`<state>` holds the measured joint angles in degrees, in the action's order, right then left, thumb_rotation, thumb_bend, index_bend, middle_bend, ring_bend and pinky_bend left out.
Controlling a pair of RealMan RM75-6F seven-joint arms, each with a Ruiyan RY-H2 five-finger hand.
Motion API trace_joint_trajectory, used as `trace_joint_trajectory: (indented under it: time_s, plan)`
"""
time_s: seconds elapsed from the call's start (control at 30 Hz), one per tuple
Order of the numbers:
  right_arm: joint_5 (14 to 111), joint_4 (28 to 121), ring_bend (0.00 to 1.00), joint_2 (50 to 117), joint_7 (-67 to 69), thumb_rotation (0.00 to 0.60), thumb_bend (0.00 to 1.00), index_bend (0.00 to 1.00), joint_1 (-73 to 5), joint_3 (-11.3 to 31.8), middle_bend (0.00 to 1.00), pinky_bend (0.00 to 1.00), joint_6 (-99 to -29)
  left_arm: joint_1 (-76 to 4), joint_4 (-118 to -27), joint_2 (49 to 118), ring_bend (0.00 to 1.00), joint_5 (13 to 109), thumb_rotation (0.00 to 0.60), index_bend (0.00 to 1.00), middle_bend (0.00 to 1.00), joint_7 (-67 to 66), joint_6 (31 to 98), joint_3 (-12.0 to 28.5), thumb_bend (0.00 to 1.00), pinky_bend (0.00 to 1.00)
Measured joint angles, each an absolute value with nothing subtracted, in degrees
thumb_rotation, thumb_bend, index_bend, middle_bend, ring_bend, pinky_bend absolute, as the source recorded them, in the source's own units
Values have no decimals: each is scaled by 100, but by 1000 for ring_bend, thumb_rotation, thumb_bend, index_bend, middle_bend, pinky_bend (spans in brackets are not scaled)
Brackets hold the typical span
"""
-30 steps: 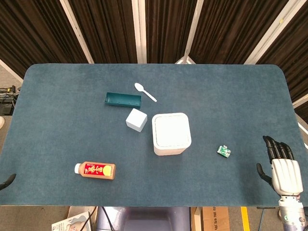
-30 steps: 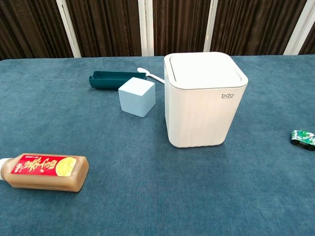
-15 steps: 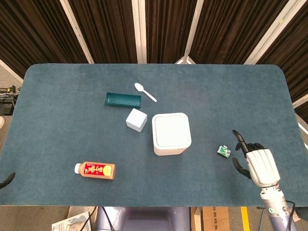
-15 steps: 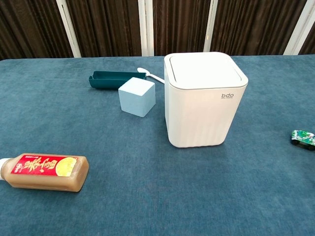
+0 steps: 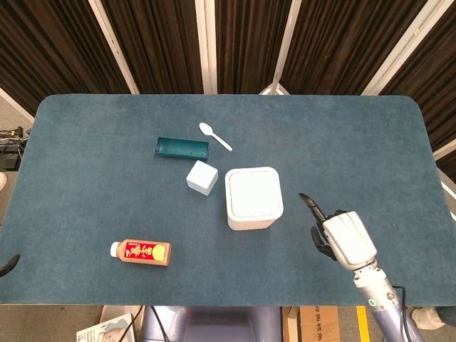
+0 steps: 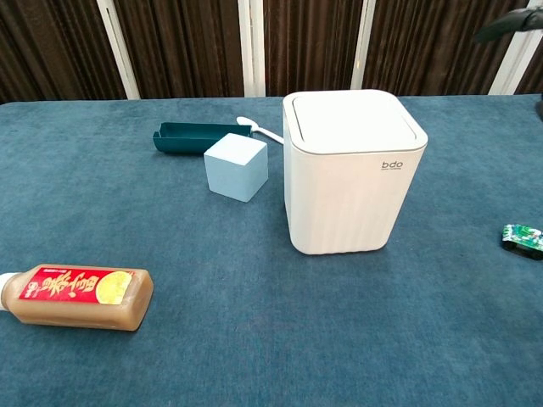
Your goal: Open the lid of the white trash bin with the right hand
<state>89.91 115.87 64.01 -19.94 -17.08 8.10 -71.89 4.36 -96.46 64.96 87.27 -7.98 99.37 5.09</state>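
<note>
The white trash bin (image 5: 254,197) stands near the table's middle with its lid (image 6: 352,119) down flat. In the head view my right hand (image 5: 342,239) hovers just right of the bin, apart from it and holding nothing. One dark finger (image 5: 307,202) is stretched toward the bin. In the chest view only a dark fingertip (image 6: 509,24) of that hand shows, at the top right, above lid height. Of my left hand (image 5: 7,265) only a dark tip shows, at the bottom left edge of the table.
A light blue cube (image 5: 202,177) sits close to the bin's left side, with a teal tray (image 5: 182,148) and a white spoon (image 5: 214,136) behind it. A bottle (image 5: 141,252) lies at the front left. A small green toy (image 6: 522,237) lies right of the bin.
My right hand has moved left from the table's right edge toward the bin, passing over the green toy, and has risen into the chest view. The bin has not moved.
</note>
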Motion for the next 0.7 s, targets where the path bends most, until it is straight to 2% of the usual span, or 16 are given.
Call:
trace_joint_trajectory:
  time_s: [0.27,0.7]
  plan:
    - [8462,11902,851,6568,-2752,600,636,125,-2109,847,851,726,-6587,449,-9640,6486,0,8715,600,118,29,-756,9960,522,24,0]
    - [7581,12124,851,6819,-3565,600,636,201,-2575,920,851,726,-6271,439,-9634,6482,0,8680,600,118,30,-743,9935,542,23,0]
